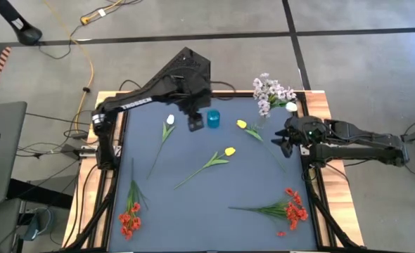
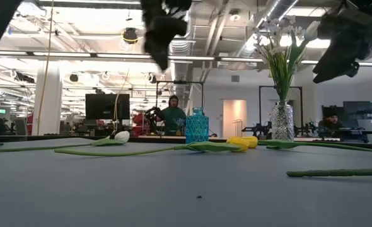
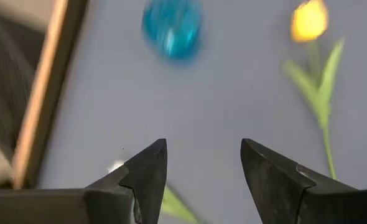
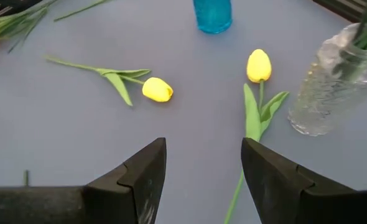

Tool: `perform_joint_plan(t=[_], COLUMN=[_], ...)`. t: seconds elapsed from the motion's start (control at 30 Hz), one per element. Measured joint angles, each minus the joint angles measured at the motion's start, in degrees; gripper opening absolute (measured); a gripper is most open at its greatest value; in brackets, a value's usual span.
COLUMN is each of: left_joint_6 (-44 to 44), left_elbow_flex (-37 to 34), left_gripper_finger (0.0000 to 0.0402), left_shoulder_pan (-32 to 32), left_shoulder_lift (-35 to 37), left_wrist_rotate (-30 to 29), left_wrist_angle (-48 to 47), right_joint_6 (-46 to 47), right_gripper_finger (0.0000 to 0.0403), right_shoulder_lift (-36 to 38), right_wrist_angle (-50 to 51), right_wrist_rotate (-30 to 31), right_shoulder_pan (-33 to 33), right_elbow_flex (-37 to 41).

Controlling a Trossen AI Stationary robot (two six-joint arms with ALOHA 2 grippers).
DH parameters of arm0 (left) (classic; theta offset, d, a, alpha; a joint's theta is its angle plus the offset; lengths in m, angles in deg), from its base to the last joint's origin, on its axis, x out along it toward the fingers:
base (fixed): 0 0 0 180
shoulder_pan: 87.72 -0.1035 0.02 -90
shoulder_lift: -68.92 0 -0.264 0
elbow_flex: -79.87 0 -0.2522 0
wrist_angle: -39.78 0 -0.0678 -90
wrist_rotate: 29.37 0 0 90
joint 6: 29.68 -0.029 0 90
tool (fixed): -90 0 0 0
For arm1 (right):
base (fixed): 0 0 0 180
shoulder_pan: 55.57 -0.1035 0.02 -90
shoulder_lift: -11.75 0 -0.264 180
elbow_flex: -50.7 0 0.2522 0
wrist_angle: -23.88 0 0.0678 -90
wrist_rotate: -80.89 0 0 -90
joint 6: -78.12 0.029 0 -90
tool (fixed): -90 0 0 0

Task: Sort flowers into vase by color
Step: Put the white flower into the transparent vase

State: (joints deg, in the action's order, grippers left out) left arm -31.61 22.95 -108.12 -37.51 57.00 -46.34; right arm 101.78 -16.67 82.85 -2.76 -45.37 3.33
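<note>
Dark grey matting (image 1: 214, 204) covers the table in the high view, framed by wooden edges. On it, the left gripper (image 1: 194, 124) hangs near the far edge, just beside a blue vase (image 1: 213, 119) and close to a white tulip (image 1: 169, 120). The right gripper (image 1: 283, 142) waits at the right edge, near a clear vase (image 1: 264, 121) holding the lilac-white sprays (image 1: 272, 91). One yellow tulip (image 1: 242, 124) lies by that clear vase, another yellow tulip (image 1: 228, 151) lies mid-table. Red blossom clusters lie at the near left (image 1: 129, 219) and near right (image 1: 294, 210).

Across the low view, the blue vase (image 2: 197, 125) and clear vase (image 2: 282, 121) stand upright at the far side, with stems lying flat on the mat and people seated in the office behind.

From the left wrist view, the left claw (image 3: 203, 165) stands apart with nothing between its fingers, above bare mat, the blue vase (image 3: 172, 27) ahead.

From the right wrist view, the right claw (image 4: 203, 162) is likewise parted and holds nothing; both yellow tulips (image 4: 157, 89) (image 4: 259, 65) lie ahead of it.
</note>
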Motion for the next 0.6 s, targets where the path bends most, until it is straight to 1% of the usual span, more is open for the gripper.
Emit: perform_joint_plan(t=[0.1,0.23,0.4,0.53,0.6], left_joint_6=[6.76,15.73,26.36,30.6,31.53], left_elbow_flex=[-10.78,-25.51,-42.17,-54.07,-58.21], left_gripper_finger=[0.0193,0.0193,0.0192,0.0192,0.0192], left_shoulder_pan=[-0.41,-0.18,-0.15,-0.12,-0.17], left_shoulder_lift=[5.04,12.41,20.31,23.71,24.21], left_wrist_rotate=[-0.15,-0.18,-4.21,-3.95,-3.35], left_wrist_angle=[0.29,4.17,11.37,19.49,23.63], right_joint_6=[-0.15,-1.14,-1.76,-2.33,-2.45], right_gripper_finger=[0.0234,0.0234,0.0234,0.0234,0.0234], right_shoulder_lift=[0.0,-0.02,-0.02,-0.01,-0.02], right_wrist_angle=[0.0,-0.31,-0.44,-0.63,-0.75], right_wrist_rotate=[0.01,0.02,1.1,1.36,1.38], right_shoulder_pan=[-1.85,-4.36,-6.73,-7.86,-7.99], right_elbow_flex=[0.0,0.02,0.02,0.02,0.02])
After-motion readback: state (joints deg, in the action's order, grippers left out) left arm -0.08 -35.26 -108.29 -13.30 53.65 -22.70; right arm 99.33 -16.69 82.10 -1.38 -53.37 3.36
